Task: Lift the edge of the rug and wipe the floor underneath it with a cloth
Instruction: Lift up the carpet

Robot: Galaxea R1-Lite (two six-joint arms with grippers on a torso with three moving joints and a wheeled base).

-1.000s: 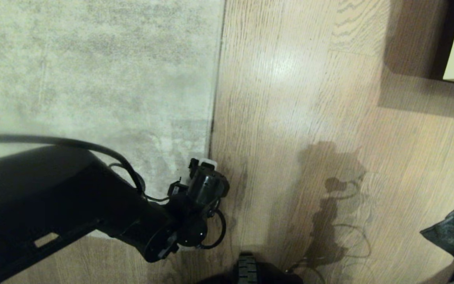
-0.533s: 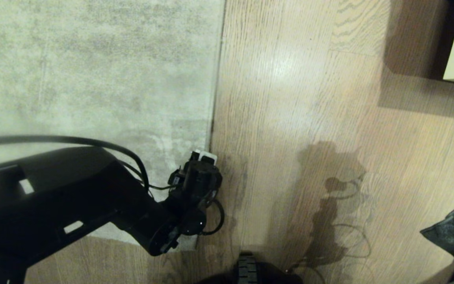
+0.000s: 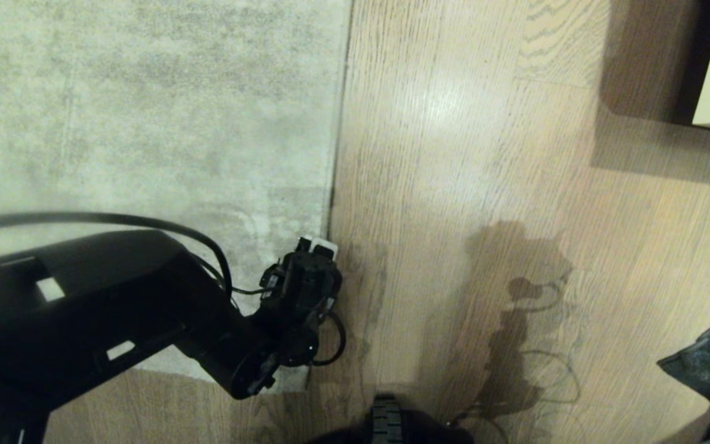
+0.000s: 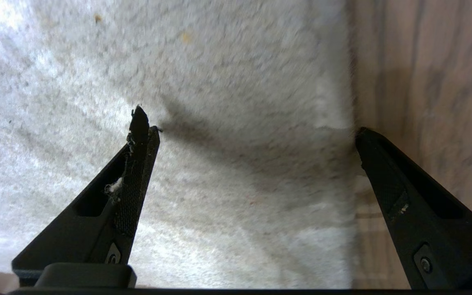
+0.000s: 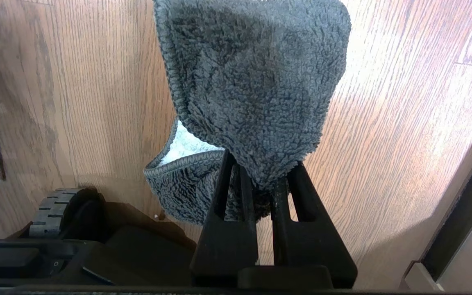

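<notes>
Near the rug's front corner, the left end effector (image 4: 248,135) is straddling the rug edge (image 3: 333,185) with fingers spread wide, the edge lying flat and unlifted. Off to the right, the right end effector (image 5: 262,172) is pinching the cloth (image 5: 256,82) above the floor (image 3: 484,154), so lifting and wiping both appear to be waiting

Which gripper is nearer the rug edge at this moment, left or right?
Left. The left gripper is open and straddles the rug edge, one finger over the pile, one over the floor. The right gripper, shut on the cloth, is off to the right.
</notes>
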